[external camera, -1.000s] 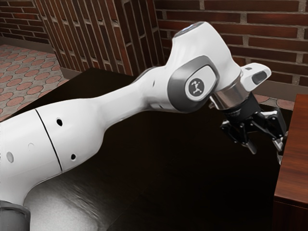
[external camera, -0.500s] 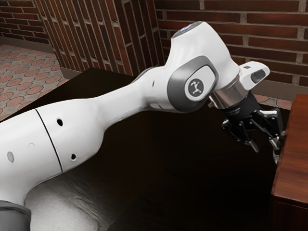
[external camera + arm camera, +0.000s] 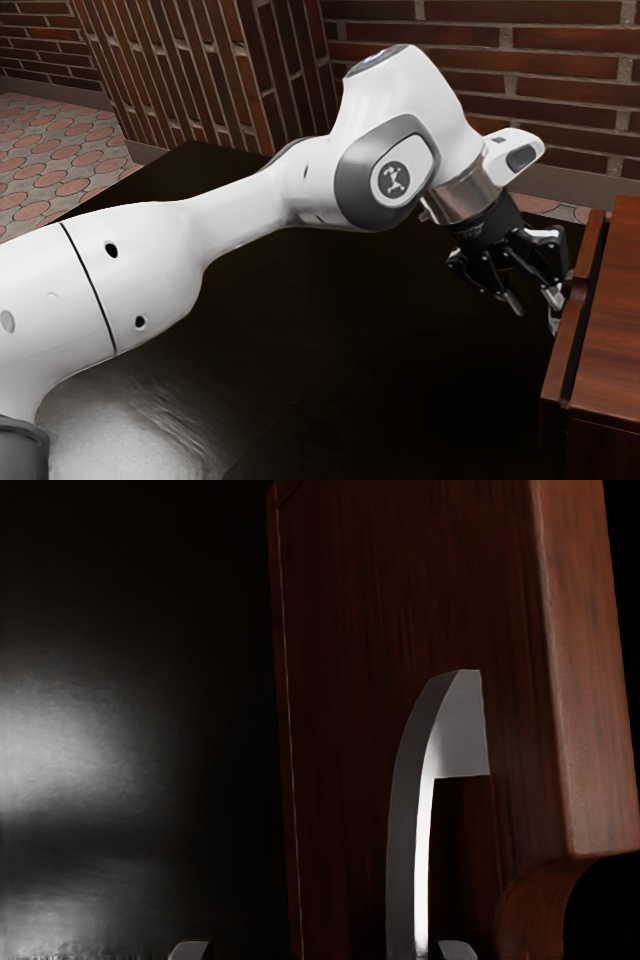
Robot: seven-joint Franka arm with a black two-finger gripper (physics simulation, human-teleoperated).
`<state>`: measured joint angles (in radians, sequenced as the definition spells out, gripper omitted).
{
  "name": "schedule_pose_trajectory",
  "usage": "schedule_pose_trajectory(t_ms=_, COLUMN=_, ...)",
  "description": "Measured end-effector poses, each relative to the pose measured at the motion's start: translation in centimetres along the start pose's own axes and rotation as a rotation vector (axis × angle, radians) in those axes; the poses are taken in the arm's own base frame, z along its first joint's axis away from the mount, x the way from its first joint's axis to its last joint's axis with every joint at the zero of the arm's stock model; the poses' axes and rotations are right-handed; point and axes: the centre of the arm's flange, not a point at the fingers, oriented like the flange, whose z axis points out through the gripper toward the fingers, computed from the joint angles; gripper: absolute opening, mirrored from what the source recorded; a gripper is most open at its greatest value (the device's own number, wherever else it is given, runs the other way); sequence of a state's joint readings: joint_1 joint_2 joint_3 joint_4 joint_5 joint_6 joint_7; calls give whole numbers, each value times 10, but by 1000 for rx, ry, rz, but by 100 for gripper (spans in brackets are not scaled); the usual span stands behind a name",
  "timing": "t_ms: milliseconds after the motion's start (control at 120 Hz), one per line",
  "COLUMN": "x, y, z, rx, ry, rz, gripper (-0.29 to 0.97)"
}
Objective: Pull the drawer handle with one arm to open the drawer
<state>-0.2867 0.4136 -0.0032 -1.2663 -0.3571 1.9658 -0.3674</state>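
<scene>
**Exterior view.** The arm (image 3: 250, 230) enters from the exterior view's left and extends across the dark table (image 3: 330, 390) toward the wooden cabinet (image 3: 612, 330) at the exterior view's right edge. The gripper (image 3: 537, 313) is positioned at the upper part of the drawer front (image 3: 560, 365). Its fingers are spread apart and point down and toward the cabinet. The gripper is released: the fingers do not clamp anything from two sides. The drawer is partly open. A dark gap separates the drawer front from the cabinet body. A brick wall (image 3: 560, 60) stands behind the table.

**Wrist view.** The drawer front (image 3: 380, 630) stands directly ahead of the gripper. The grey curved handle (image 3: 425, 780) is mounted on it. Two fingertips (image 3: 190, 950) are visible, well apart. The handle lies between them, just beside one fingertip and clear of the other. The table (image 3: 120, 730) shows a pale reflection beside the drawer front.
</scene>
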Motion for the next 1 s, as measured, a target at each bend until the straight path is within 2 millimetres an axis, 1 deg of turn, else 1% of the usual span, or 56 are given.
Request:
schedule_pose_trajectory(t_ms=117, x=-2, y=-2, z=-2, rx=3, ry=-2, rz=-2, gripper=21)
schedule_pose_trajectory(t_ms=233, x=-1, y=-9, z=-5, rx=7, ry=-1, rz=-12, gripper=21)
schedule_pose_trajectory(t_ms=392, x=-4, y=-14, z=-9, rx=10, ry=-2, rz=-15, gripper=21)
schedule_pose_trajectory(t_ms=483, x=-3, y=-20, z=-13, rx=13, ry=1, rz=-23, gripper=21)
schedule_pose_trajectory(t_ms=650, x=-2, y=-25, z=-14, rx=15, ry=2, rz=-29, gripper=21)
schedule_pose_trajectory(t_ms=825, x=4, y=-37, z=-21, rx=18, ry=12, rz=-47, gripper=20)
schedule_pose_trajectory(t_ms=1000, x=-1, y=-42, z=-23, rx=22, ry=7, rz=-52, gripper=20)
